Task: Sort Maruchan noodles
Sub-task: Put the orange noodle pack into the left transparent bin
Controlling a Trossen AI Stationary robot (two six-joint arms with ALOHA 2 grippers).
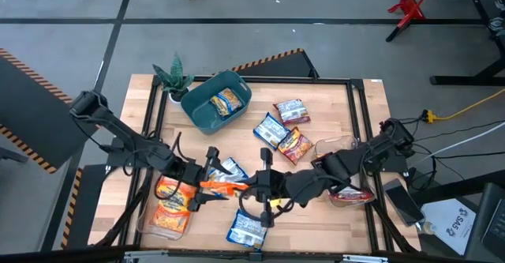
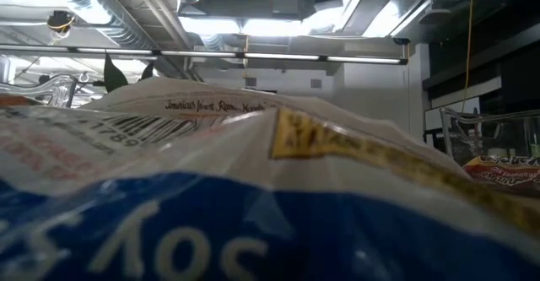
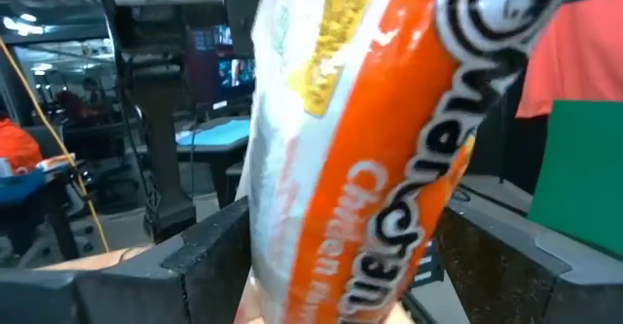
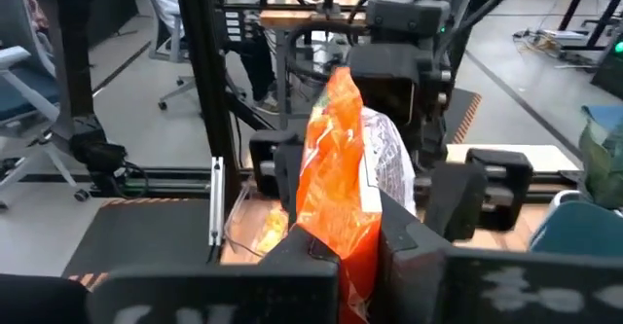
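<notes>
An orange Maruchan noodle packet (image 1: pixel 225 185) hangs over the table's near middle between my two grippers. My right gripper (image 1: pixel 256 188) is shut on the end nearest it. My left gripper (image 1: pixel 210 182) is open, and its fingers (image 4: pixel 279 171) stand on either side of the packet's other end (image 3: pixel 389 149); I cannot tell whether they touch it. More noodle packets (image 1: pixel 282 129) lie flat on the table's far right part. One orange-yellow packet (image 1: pixel 227 101) lies inside the teal bin (image 1: pixel 201 113). My right gripper pinches the orange packet's end (image 4: pixel 336 229) between its two fingers, coming level from the table's right side. The packet stands on edge, lifted clear of the table, and reaches away from the fingers toward my left gripper.
A clear tray (image 1: pixel 146 223) at the near left holds orange packets. A blue-white packet (image 1: pixel 246 228) lies at the near edge and fills the low view (image 2: pixel 253 205). A clear tray (image 1: pixel 371 200) with a red packet stands under my right arm. A small plant (image 1: pixel 173 77) stands beside the bin.
</notes>
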